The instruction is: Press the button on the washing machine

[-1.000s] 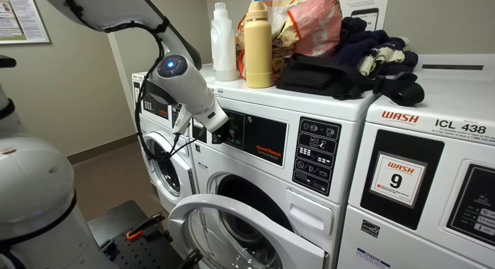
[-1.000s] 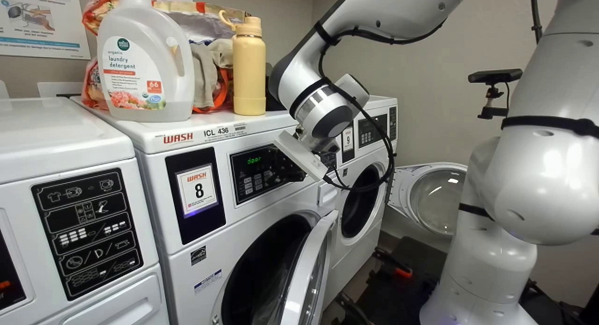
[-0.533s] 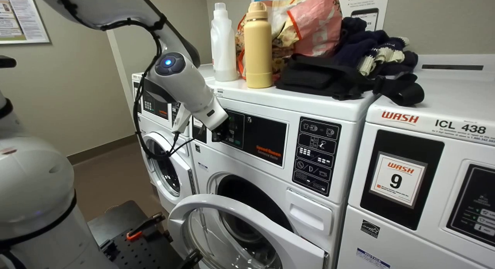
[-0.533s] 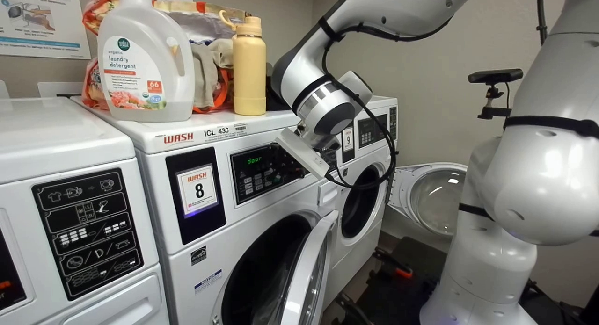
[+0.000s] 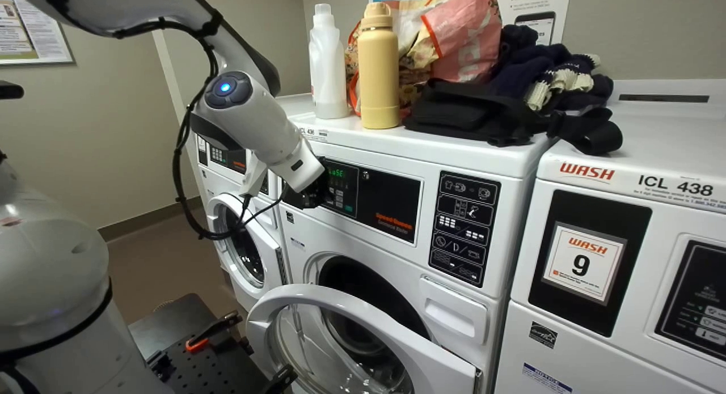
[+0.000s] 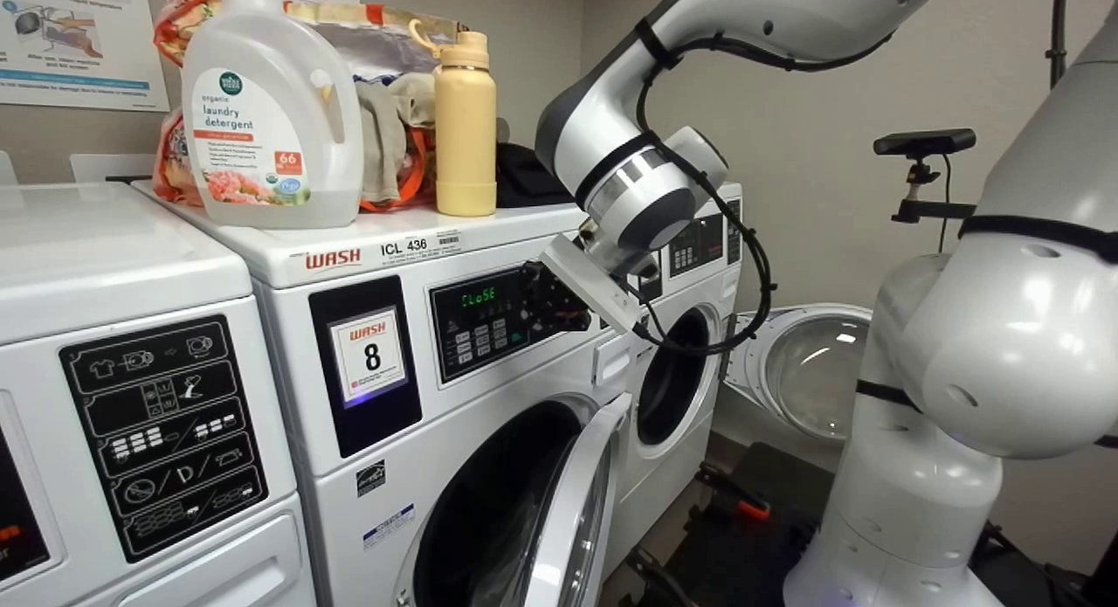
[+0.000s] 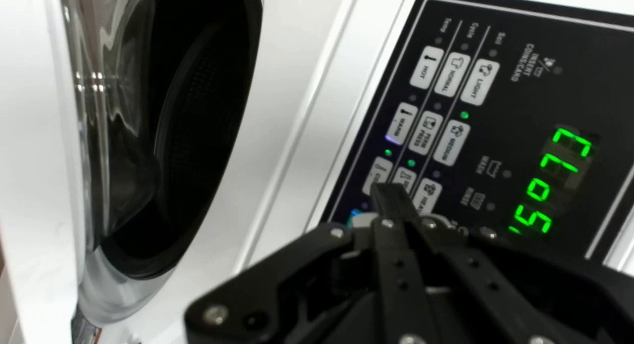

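The white washing machine (image 5: 391, 255), also in an exterior view (image 6: 458, 408), has a dark control panel (image 7: 535, 106). Its green display (image 6: 479, 298) reads "CLoSE". The keypad (image 6: 476, 341) has several pale buttons, such as LIGHT (image 7: 480, 81) and HOT (image 7: 427, 68). Its round door (image 5: 317, 295) hangs open. My black gripper (image 7: 394, 188) is shut and empty, its fingertips together. In the wrist view the tips cover part of the COLD button (image 7: 378, 173) and its neighbour; a teal button lies partly hidden behind the fingers. In both exterior views the gripper (image 6: 555, 300) appears just off the panel.
A yellow bottle (image 5: 379, 71), a detergent jug (image 6: 271, 118), a bag (image 5: 462, 42) and dark clothes (image 5: 527, 71) stand on top of the machine. A machine with a "9" sticker (image 5: 584, 263) is beside it. The open door juts out below the arm.
My gripper has backed away from the control panel, leftward in an exterior view, uncovering more of the keypad. The display changed from "door" to "CLoSE". The gripper stays shut.
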Controlling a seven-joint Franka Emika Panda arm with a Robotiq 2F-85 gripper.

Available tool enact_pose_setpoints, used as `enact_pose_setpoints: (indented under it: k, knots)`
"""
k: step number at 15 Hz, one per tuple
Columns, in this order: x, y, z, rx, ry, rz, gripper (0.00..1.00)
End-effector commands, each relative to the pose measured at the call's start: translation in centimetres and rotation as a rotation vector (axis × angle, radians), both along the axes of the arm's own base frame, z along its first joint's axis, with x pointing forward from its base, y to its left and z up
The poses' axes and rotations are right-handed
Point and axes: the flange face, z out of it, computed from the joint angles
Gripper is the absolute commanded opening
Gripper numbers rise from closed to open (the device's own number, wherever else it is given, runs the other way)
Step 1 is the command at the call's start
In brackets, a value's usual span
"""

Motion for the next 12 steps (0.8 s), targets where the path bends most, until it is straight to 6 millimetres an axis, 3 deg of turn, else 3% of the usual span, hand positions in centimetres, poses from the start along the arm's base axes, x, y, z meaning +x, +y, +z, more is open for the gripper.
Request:
enact_pose_setpoints:
  k: [1, 12]
  knots:
    - [-1.1, 0.2, 0.2, 0.001, -0.011, -0.015, 0.00]
    - [-1.6, 1.9, 0.3, -0.003, -0.009, -0.002, 0.00]
